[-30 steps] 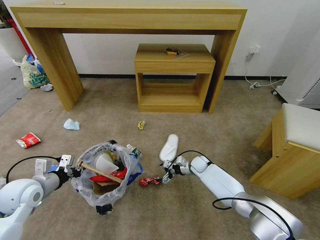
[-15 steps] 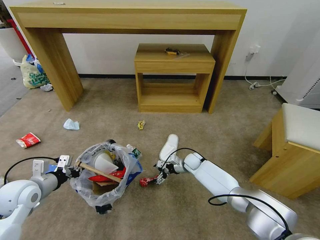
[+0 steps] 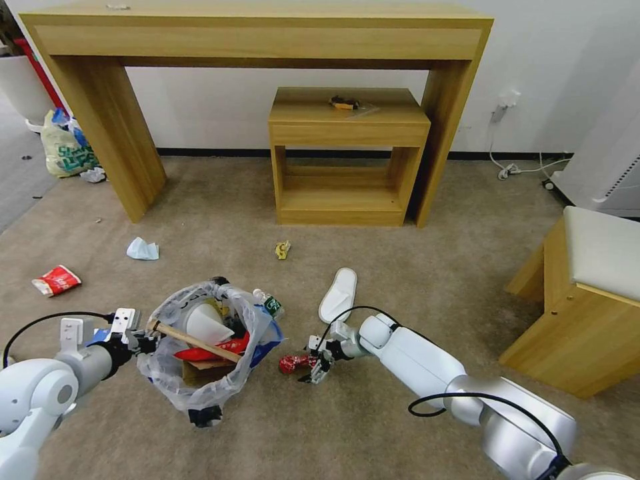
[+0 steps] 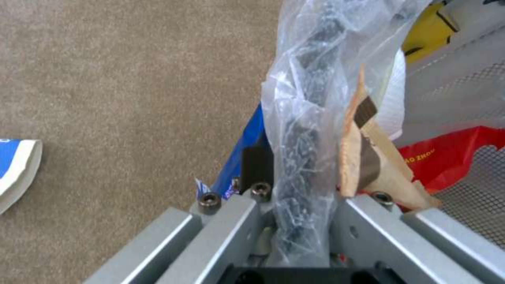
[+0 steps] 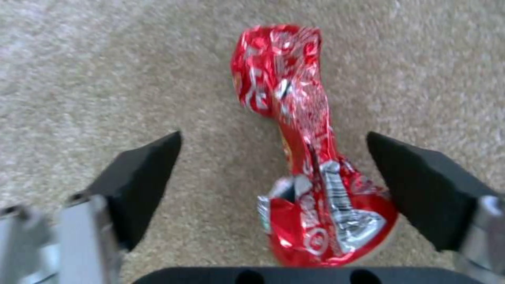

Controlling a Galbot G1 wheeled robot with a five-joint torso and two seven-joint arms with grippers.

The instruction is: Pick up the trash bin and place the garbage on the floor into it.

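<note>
Down low, the right gripper (image 5: 274, 173) gaped wide around the crushed red can (image 5: 300, 157) on the carpet (image 3: 373, 427), pads clear; the left gripper (image 4: 302, 185) stayed clamped on the trash bin (image 3: 200, 353) rim.

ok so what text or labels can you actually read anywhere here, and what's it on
None reads cleanly.
Crushed red wrapper: white lettering, too crumpled to read.
Red wrapper in the trash bin: yellow print, upside down and blurred.
Shopping bag: green print, too small.
Red carton: white marks, too small.
Bottle: green label, unreadable.
</note>
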